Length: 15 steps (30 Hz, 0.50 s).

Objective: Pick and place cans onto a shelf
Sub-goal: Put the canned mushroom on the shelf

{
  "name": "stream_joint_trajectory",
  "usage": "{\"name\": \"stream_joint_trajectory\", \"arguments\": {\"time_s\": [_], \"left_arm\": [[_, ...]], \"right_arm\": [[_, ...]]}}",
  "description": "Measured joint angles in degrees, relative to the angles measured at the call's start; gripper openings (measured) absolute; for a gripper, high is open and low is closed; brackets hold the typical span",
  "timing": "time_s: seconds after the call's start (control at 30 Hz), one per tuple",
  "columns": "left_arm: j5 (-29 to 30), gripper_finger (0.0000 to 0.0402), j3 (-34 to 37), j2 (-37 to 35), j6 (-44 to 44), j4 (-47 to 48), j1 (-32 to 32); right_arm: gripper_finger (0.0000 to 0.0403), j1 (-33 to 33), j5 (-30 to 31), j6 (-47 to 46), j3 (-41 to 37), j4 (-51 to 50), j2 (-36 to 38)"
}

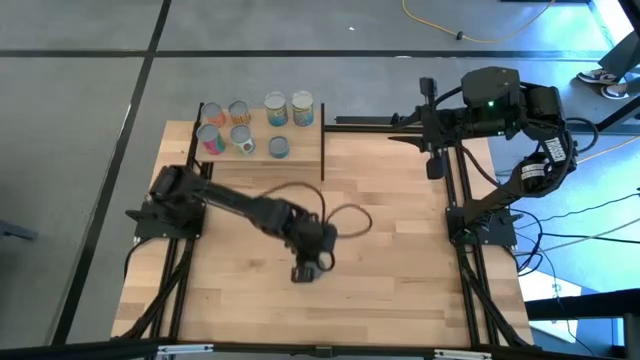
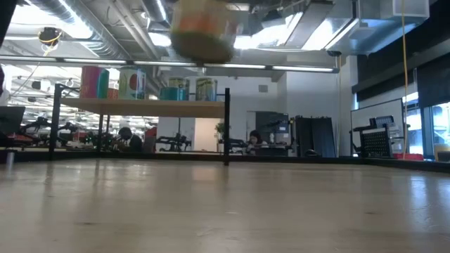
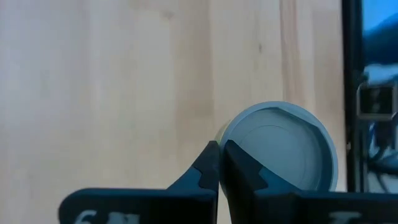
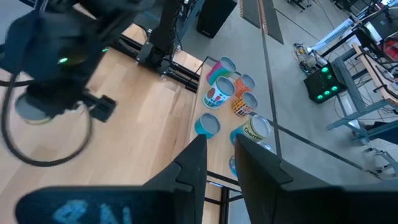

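**Item: lone can [image 3: 280, 149].** Silvery-grey recessed top, yellowish-cream label. Seen clear of the table [image 1: 400, 280] in the low view, hanging over its near middle, well apart from the shelf [image 1: 305, 145].

**Holder: left gripper [image 3: 219, 146].** Fingers drawn almost together at the can's rim, not around its body. Judged a thin pinch on the rim edge only. Depth of the bite not visible.

**Destination: shelf.** Light-wood board on black uprights at the table's far left corner. Already carrying seven cans [image 1: 242, 140] in two loose rows, with bare board mainly toward its right end.

**Idle: right gripper [image 4: 221, 149].** Parked at the far right edge of the table, fingers apart, holding nothing.

**Hazards, as judged:**
- Slip from the pinch during carry, owing to so little metal gripped, followed by a drop and a roll across the table.
- Swing or tilt of the can under an off-centre hold, giving a crooked set-down and a topple.
- Knock against the shelf's right upright or front edge on approach.
- Nudging of standing cans if lowered among them and not onto the bare end.
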<state>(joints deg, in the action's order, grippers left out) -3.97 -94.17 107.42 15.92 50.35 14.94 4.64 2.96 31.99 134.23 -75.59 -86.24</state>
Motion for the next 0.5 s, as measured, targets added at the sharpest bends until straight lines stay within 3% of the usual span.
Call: {"name": "stream_joint_trajectory", "arguments": {"time_s": [0.2,0.5], "left_arm": [[3.0,0.0001,-5.1,-4.6,-0.2,5.9,-5.8],[13.7,0.0001,-15.8,-9.4,-0.1,20.0,-15.3]], "right_arm": [[0.0085,0.0,0.1,0.0,0.0,-0.1,0.0],[0.0085,0.0,0.0,0.0,0.0,-0.1,0.0]]}}
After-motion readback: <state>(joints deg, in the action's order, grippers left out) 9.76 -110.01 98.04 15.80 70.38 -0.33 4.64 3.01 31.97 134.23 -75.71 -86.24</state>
